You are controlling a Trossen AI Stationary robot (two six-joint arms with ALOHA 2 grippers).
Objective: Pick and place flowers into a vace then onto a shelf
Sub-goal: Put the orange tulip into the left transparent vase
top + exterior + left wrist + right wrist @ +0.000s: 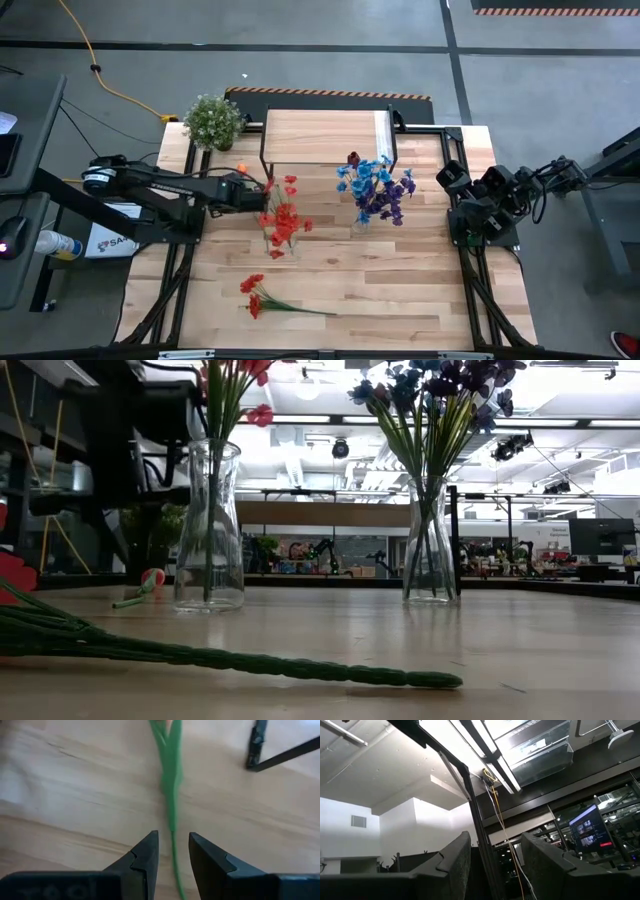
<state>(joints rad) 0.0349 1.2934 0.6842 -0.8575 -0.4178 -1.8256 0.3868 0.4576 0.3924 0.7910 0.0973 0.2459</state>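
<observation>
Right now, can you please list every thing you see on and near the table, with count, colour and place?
red flowers: one bunch, red, in a clear vase at table centre-left
blue flowers: one bunch, blue and purple, in a second clear vase right of centre
loose flowers: one bunch, red, lying on the near table
tulip: one, orange, green stem, lying beside the left vase
shelf: one, light wood, black legs, far side
plant: one, green-white, far left corner
left claw: open, astride the tulip stem
right claw: open, empty, parked at the right edge
</observation>
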